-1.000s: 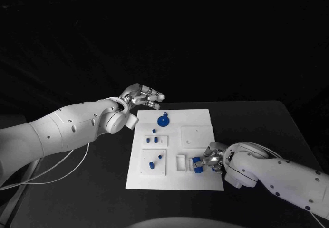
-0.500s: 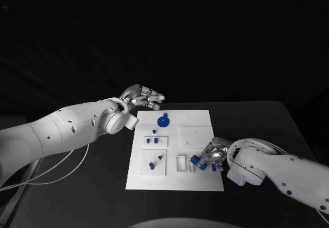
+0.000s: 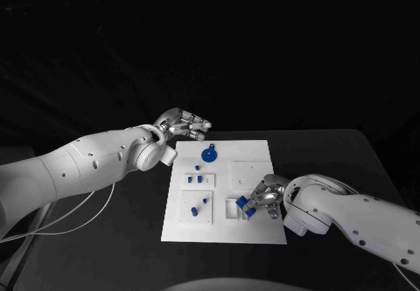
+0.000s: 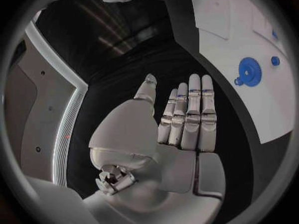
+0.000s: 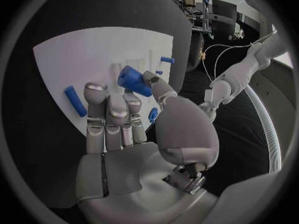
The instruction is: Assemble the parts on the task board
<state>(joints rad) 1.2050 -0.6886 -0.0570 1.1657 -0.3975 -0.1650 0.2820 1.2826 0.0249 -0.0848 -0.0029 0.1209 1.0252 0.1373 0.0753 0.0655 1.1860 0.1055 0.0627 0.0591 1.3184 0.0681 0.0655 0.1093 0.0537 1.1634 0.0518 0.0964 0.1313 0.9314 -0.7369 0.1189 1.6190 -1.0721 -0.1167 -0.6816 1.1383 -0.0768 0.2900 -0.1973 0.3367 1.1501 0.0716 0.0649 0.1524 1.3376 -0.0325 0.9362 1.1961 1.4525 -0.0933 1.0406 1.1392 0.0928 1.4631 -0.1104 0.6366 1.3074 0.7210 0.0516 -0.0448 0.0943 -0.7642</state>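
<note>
The white task board (image 3: 254,159) lies mid-table. My right hand (image 3: 269,196) hovers over its near right part and pinches a blue block (image 3: 243,200) between thumb and fingers; the right wrist view shows the same right hand (image 5: 124,117) with that block (image 5: 133,80) at its fingertips. A second blue piece (image 3: 251,212) sits just below the hand. A blue peg (image 5: 76,101) lies on the board beside the fingers. My left hand (image 3: 182,123) hangs beyond the board's far left corner, fingers apart and holding nothing; the left hand (image 4: 177,119) is flat in its wrist view.
A blue gear (image 3: 208,156) lies on the board's far part, also seen as the gear (image 4: 250,68) in the left wrist view. Short blue pegs (image 3: 199,178) stand in a small plate on the left side, more pegs (image 3: 193,211) nearer. A white slot frame (image 3: 231,208) lies left of my right hand.
My right hand has shifted a little left and away over the board, carrying the blue block toward the slot frame. The left hand has stayed where it was.
</note>
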